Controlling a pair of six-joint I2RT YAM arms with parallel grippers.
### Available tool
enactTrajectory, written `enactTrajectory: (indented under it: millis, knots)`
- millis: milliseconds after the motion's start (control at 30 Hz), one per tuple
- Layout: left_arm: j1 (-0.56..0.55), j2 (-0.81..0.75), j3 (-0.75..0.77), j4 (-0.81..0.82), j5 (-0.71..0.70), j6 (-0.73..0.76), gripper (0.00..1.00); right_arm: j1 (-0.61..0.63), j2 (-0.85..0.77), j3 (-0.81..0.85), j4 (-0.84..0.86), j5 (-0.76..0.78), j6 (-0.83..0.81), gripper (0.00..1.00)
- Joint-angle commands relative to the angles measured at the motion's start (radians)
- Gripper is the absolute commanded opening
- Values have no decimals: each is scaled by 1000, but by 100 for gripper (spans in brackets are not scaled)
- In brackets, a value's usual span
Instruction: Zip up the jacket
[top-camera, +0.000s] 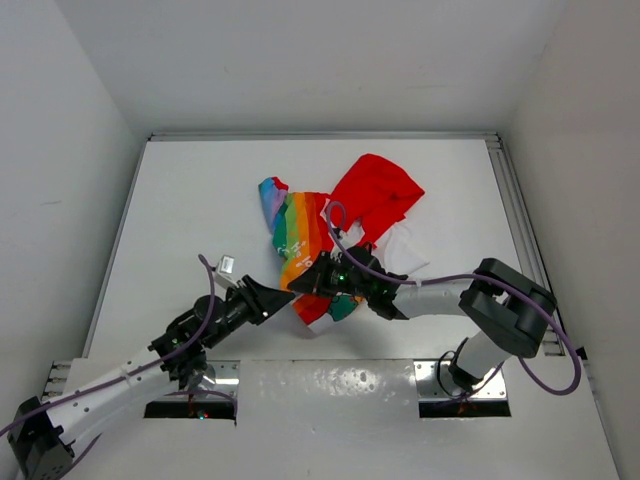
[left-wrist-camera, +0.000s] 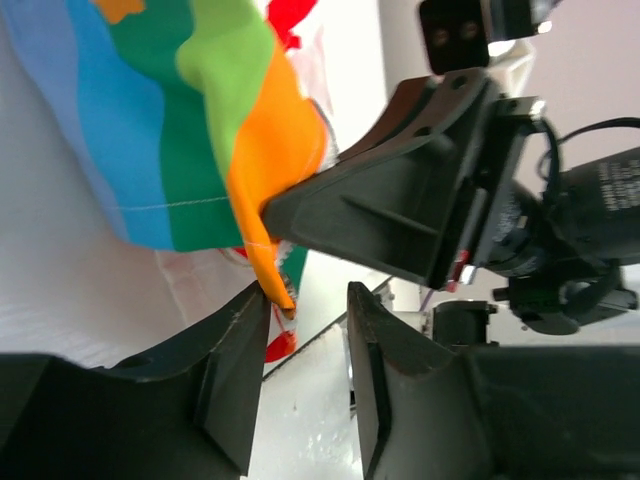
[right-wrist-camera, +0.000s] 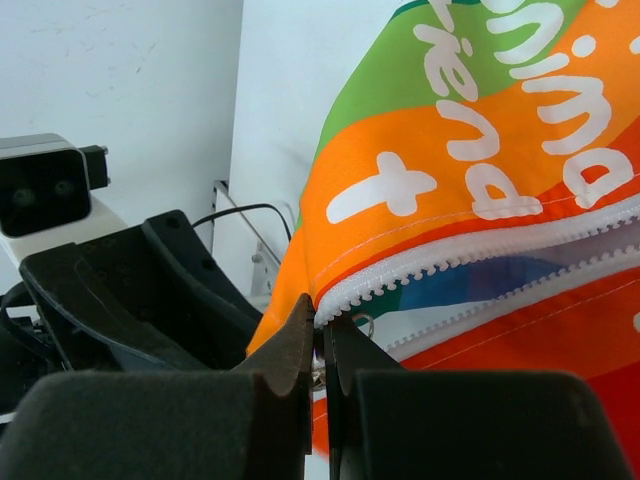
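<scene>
Pinched fully together, the right tool (right-wrist-camera: 319, 338) is clamped on the bottom hem of the small soft fabric jacket (right-wrist-camera: 480, 150), rainbow-striped with white lettering and a red hood, right where the white toothed zip (right-wrist-camera: 450, 262) ends. Only thin cloth is seen between its black fingers (right-wrist-camera: 290, 350). A small metal ring (right-wrist-camera: 362, 322) is glimpsed just beside the tips; whether it is the slider's pull cannot be told. The hold is judged to serve as an anchor: with the lower end fixed, the two rows of teeth can be drawn taut and kept in line. In the right wrist view the rows lie parted, so the zip is judged not yet closed.

Just beside it, the left tool (left-wrist-camera: 305, 310) is set in from the opposite side with its jaws partly apart and nothing gripped. A hanging point of orange cloth (left-wrist-camera: 278, 270) is touching the inner face of one finger, while the other finger is clear of it. That corner is judged to be what is meant to be taken, so that the hem can be stretched between two holds.

Seen from above, the jacket is spread across the middle of the white worktop (top-camera: 200, 200), with the hood (top-camera: 375, 190) laid toward the far right and the hem toward the arms.
</scene>
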Motion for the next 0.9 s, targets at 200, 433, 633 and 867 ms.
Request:
enactTrajectory:
  millis: [200, 433, 633, 867]
  knots:
    - [-6, 23, -141, 147, -19, -12, 20, -3, -21, -14, 91, -21, 18, 0]
    - [-6, 95, -116, 98, -9, -9, 31, -3, -13, 2, 82, -27, 7, 0]
    - [-6, 85, -101, 66, -23, -12, 36, -2, -30, 8, 56, -16, -21, 0]
    - [-6, 81, -102, 77, -23, -23, 22, -3, -39, -5, 39, -1, -35, 0]
